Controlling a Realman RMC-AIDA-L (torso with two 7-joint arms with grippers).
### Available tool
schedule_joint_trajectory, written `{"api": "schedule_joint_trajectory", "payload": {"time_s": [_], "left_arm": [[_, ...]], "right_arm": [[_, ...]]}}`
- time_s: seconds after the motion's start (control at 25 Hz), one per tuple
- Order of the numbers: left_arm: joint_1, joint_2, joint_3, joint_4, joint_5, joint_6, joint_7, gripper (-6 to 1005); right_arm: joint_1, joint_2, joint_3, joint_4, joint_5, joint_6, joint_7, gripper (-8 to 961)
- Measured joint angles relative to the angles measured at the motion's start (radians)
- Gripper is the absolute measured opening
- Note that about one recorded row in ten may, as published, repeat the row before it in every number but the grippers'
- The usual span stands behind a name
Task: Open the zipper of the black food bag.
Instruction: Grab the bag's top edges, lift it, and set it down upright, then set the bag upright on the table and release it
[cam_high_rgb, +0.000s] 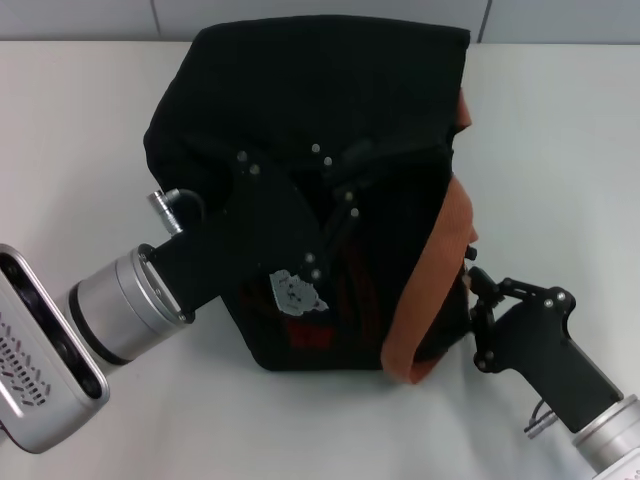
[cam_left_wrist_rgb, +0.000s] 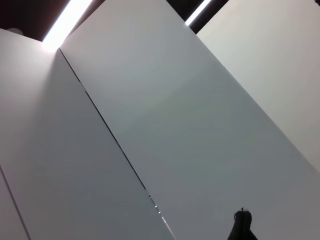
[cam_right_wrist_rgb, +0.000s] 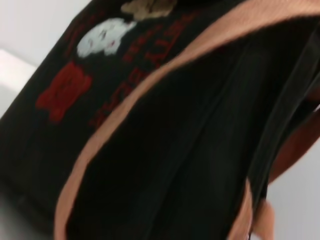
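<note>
The black food bag (cam_high_rgb: 300, 80) lies on the white table, with an orange-brown strap (cam_high_rgb: 440, 260) draped down its right side and a pale bear patch (cam_high_rgb: 295, 292) near the front. My left gripper (cam_high_rgb: 325, 215) reaches over the middle of the bag, black against black fabric. The zipper is hidden there. My right gripper (cam_high_rgb: 472, 315) sits against the bag's lower right side, beside the strap. Up close, the right wrist view shows the bag (cam_right_wrist_rgb: 165, 165), the strap (cam_right_wrist_rgb: 150, 85) and a white bear patch (cam_right_wrist_rgb: 102, 36). The left wrist view shows mostly white panels.
The white table (cam_high_rgb: 80, 130) stretches to both sides of the bag. A grey tiled wall (cam_high_rgb: 90, 18) runs along the back edge. My left arm's silver wrist camera housing (cam_high_rgb: 40, 350) hangs over the table's front left.
</note>
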Motion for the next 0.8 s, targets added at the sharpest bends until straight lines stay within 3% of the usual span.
{"api": "schedule_joint_trajectory", "payload": {"time_s": [0.12, 0.36, 0.72, 0.8], "left_arm": [[0.002, 0.0, -0.006, 0.0, -0.001, 0.001, 0.0, 108], [0.032, -0.001, -0.039, -0.005, -0.002, 0.002, -0.004, 108], [0.245, 0.001, -0.244, -0.055, -0.006, -0.002, -0.114, 106], [0.275, 0.002, -0.27, -0.038, -0.006, -0.019, -0.166, 105]], "right_arm": [[-0.004, 0.0, 0.0, -0.005, 0.001, 0.01, 0.0, 76], [-0.03, 0.0, 0.005, -0.002, 0.001, -0.123, 0.012, 98], [-0.033, -0.003, 0.009, -0.07, 0.002, -0.379, 0.342, 132], [-0.028, -0.004, 0.009, -0.083, 0.002, -0.408, 0.402, 208]]}}
